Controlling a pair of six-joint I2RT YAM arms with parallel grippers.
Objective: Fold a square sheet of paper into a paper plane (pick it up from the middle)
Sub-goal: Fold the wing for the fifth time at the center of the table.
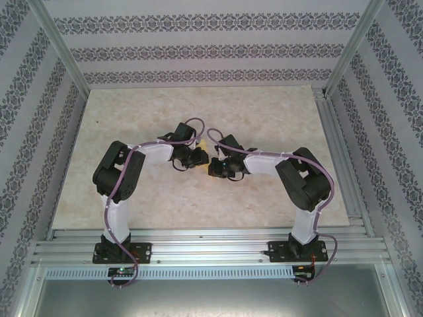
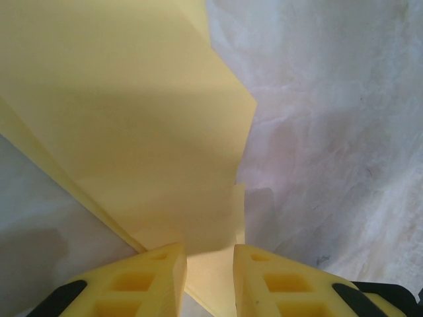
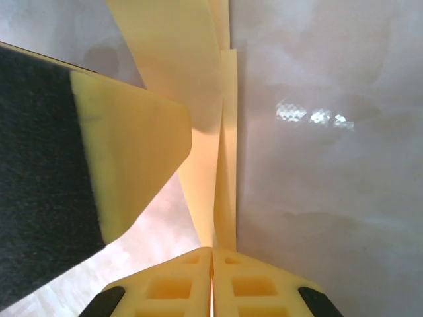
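Marble-look table (image 1: 198,105), wallpapered enclosure.
Item: right gripper (image 3: 211,259), jaws pressed together on a folded edge of the paper plane (image 3: 198,99).
Item: left gripper (image 2: 210,254), jaws parted, straddling the plane's near corner, not pinching.
Risk: with only one clamp holding, any pull you make probably skews or opens the creases.
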